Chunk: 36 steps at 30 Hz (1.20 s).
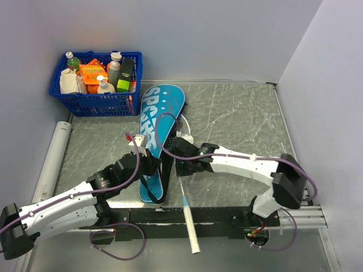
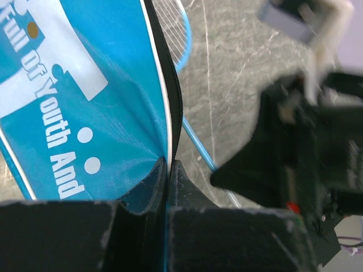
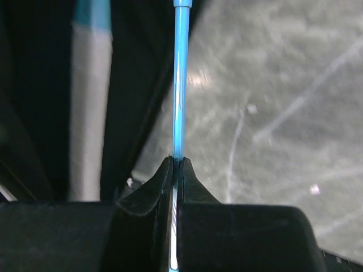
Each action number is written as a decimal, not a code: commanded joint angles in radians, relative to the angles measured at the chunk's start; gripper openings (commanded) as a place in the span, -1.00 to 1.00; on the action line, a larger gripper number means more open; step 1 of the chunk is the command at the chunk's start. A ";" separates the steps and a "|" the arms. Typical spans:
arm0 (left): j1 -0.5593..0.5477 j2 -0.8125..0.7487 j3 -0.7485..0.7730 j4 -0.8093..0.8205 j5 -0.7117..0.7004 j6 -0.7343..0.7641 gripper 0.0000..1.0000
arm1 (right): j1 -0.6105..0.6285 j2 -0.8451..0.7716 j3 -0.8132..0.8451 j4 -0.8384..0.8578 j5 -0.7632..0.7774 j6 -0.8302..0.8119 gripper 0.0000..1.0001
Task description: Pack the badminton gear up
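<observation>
The long teal bag (image 1: 160, 122) printed "SPORT" lies lengthwise on the table. My left gripper (image 1: 154, 165) is shut on its right zip edge near the narrow end; in the left wrist view the jaws (image 2: 169, 165) pinch the bag's piped rim (image 2: 168, 113). A light-blue racket (image 1: 185, 201) lies beside the bag, its head (image 1: 181, 121) partly tucked under the bag and its grey-white handle (image 1: 193, 232) pointing toward the arm bases. My right gripper (image 1: 177, 164) is shut on the racket's thin blue shaft (image 3: 180, 85).
A blue basket (image 1: 95, 85) of bottles and packets stands at the back left. A white tube (image 1: 54, 158) lies along the left wall. The two grippers sit close together, the right one's black body (image 2: 295, 153) filling the left wrist view's right side.
</observation>
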State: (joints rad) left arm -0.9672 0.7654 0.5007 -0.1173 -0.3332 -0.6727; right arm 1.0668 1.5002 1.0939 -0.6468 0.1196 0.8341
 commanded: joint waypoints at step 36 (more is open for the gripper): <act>-0.001 0.044 -0.114 0.202 0.146 -0.021 -0.98 | -0.309 0.178 -0.024 0.542 -0.152 -0.210 0.00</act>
State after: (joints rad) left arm -0.9604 0.7998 0.3408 -0.0032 -0.2203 -0.7002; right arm 0.7528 1.8332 1.1805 -0.1715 -0.0124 0.6540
